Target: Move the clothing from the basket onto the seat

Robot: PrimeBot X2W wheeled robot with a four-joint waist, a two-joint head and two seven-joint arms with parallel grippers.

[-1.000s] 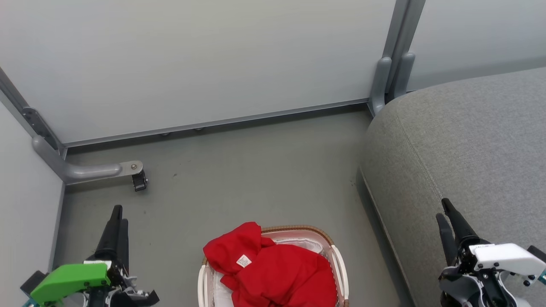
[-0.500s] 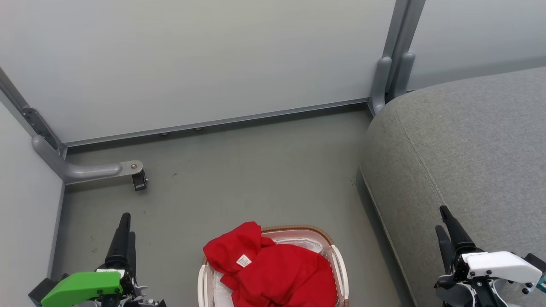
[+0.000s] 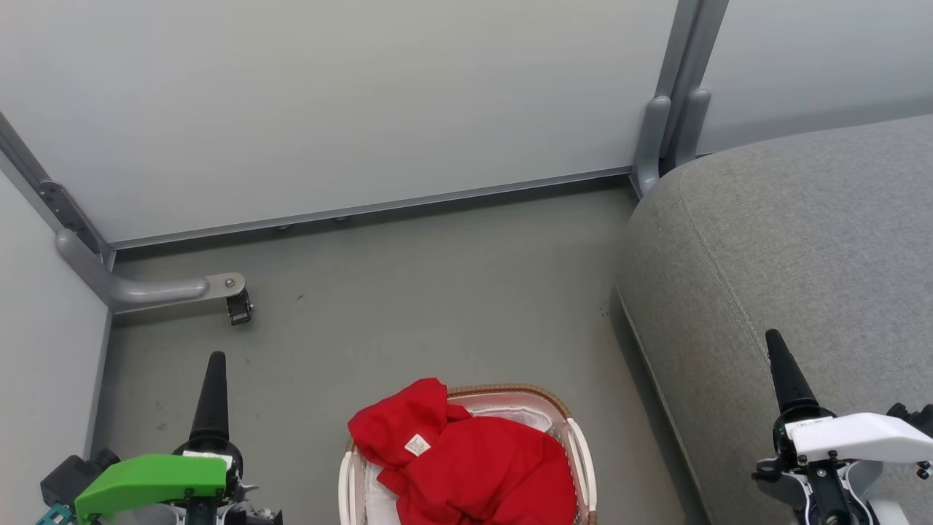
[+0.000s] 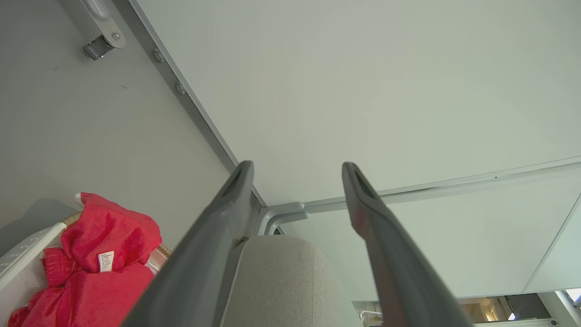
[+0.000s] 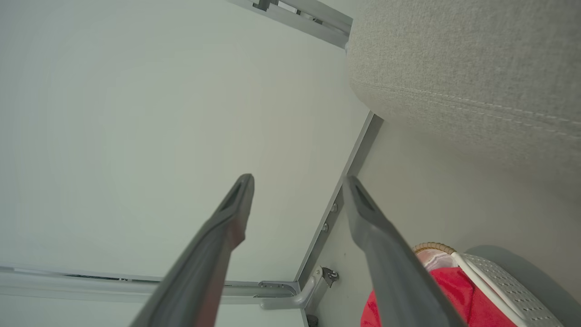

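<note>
The clothing (image 3: 466,459) is a bright red heap with a small white tag, piled in the basket (image 3: 579,448), which stands on the floor at the bottom centre of the head view. The grey seat (image 3: 787,240) rises to the right of it. My left gripper (image 3: 217,361) hangs over the floor left of the basket. My right gripper (image 3: 774,339) hovers above the seat's front part. The left wrist view has my left gripper (image 4: 297,168) open and empty, with the clothing (image 4: 104,245) off to its left. My right gripper (image 5: 297,181) is likewise open and empty, the clothing (image 5: 458,284) and basket (image 5: 499,281) beside it.
Pale wall panels close off the far side and the left. A grey metal bracket with a small black foot (image 3: 226,295) juts onto the floor at the left. A grey post (image 3: 667,124) stands at the seat's far corner. Bare grey floor (image 3: 437,292) lies beyond the basket.
Both grippers have turned at the wrist, so each shows one finger edge-on instead of two. The right fingertip stands higher in the picture. Clothing and basket have not moved.
</note>
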